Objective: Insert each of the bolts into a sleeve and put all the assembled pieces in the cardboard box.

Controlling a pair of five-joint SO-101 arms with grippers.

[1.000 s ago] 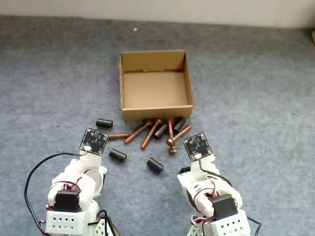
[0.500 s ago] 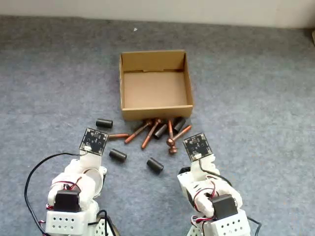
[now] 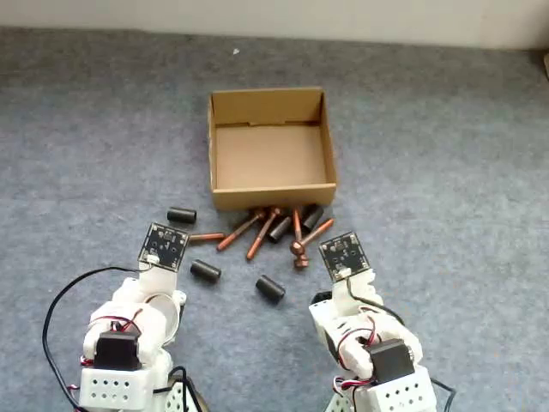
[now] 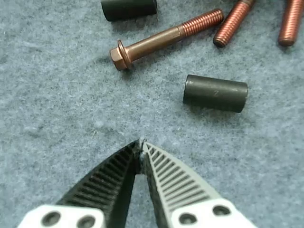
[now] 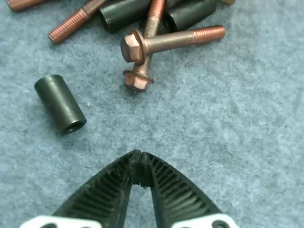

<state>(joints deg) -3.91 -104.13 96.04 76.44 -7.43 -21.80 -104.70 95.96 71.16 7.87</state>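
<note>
- Two arms sit at the near edge of the grey bench (image 3: 446, 172), the left arm (image 3: 137, 318) and the right arm (image 3: 364, 330) flanking the scattered parts
- On the left arm, the left jaws are closed tip to tip on nothing, above bare bench; ahead of them lie a black sleeve (image 4: 215, 93) and a copper bolt (image 4: 164, 39), near each other but not touching
- On the right arm, the right jaws are likewise closed and grip nothing; ahead lie a lone sleeve (image 5: 60, 103) and two crossed bolts (image 5: 171, 40), their heads close together
- At mid-bench the cardboard box (image 3: 273, 196) stands open-topped, with the bolt cluster (image 3: 262, 234) just before its near wall
- Three more sleeves (image 3: 205, 271) lie singly, apart from that cluster
</note>
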